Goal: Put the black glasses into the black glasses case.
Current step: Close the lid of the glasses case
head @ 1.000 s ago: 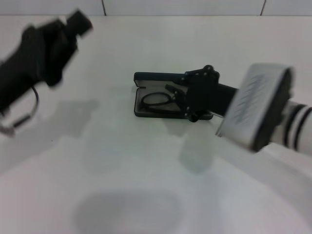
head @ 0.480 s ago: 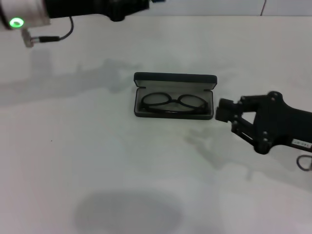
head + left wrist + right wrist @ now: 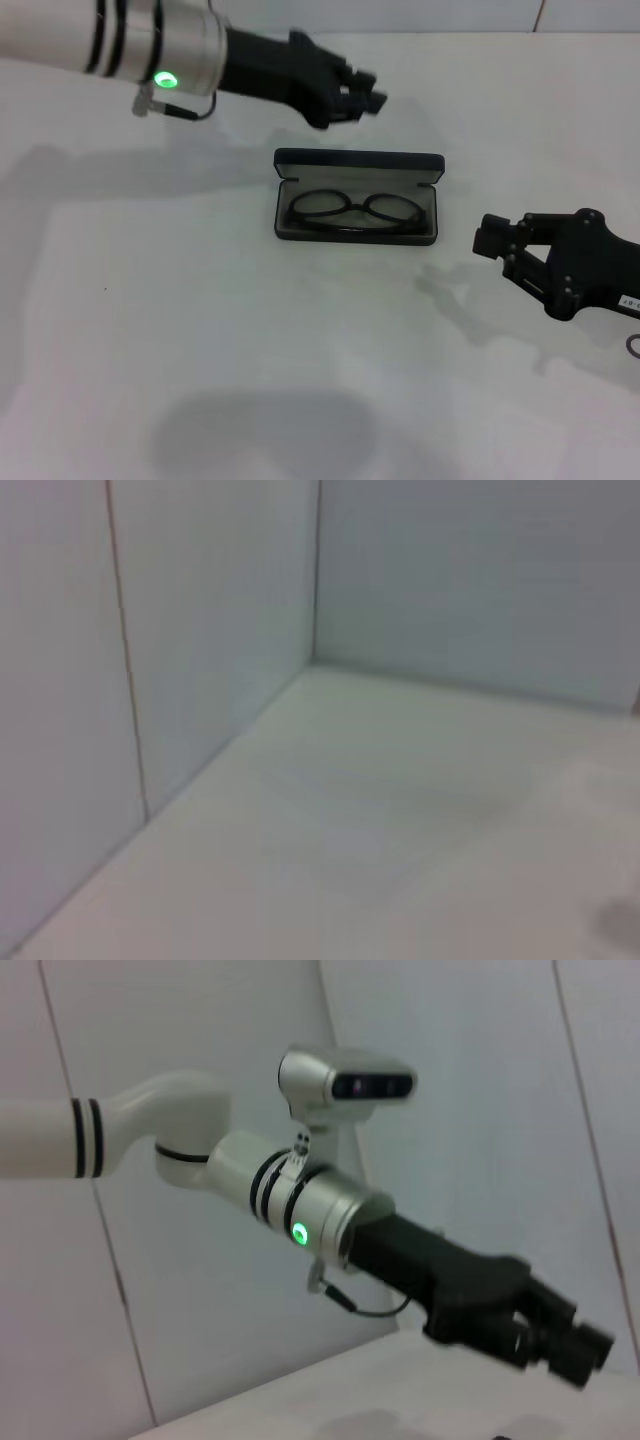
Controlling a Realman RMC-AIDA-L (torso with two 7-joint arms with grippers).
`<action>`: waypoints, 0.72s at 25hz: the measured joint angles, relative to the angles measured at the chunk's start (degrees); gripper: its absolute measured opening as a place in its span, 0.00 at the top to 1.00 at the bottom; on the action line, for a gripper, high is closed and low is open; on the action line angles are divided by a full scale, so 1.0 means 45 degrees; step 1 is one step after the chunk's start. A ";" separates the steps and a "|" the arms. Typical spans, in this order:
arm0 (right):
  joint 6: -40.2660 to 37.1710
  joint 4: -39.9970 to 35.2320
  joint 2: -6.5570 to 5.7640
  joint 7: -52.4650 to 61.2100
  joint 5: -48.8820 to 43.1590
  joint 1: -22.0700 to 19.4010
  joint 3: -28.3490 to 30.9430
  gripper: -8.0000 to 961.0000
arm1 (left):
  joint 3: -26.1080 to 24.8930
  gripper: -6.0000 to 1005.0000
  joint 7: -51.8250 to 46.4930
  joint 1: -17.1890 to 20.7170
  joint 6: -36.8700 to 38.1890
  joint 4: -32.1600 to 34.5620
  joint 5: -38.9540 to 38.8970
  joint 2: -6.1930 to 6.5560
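Thin black-framed glasses (image 3: 355, 211) are lying inside the open, grey-lined black hard case (image 3: 358, 196) on the white surface (image 3: 200, 330). Left gripper (image 3: 362, 98) is hovering behind it, right gripper (image 3: 492, 240) beside it; both jaws' spread is unclear.
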 joint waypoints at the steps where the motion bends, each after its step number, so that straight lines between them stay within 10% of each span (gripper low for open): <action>1: -0.0005 0.0098 0.0001 -0.0019 0.0016 0.0016 0.0043 0.81 | -0.0003 0.75 -0.0069 -0.0045 -0.0133 -0.0020 0.0328 -0.0092; 18: -0.0018 0.1163 0.0037 -0.0191 0.0074 0.0531 0.0074 0.79 | 0.0110 0.75 -0.0133 -0.0464 -0.1406 -0.1202 0.1278 -0.0597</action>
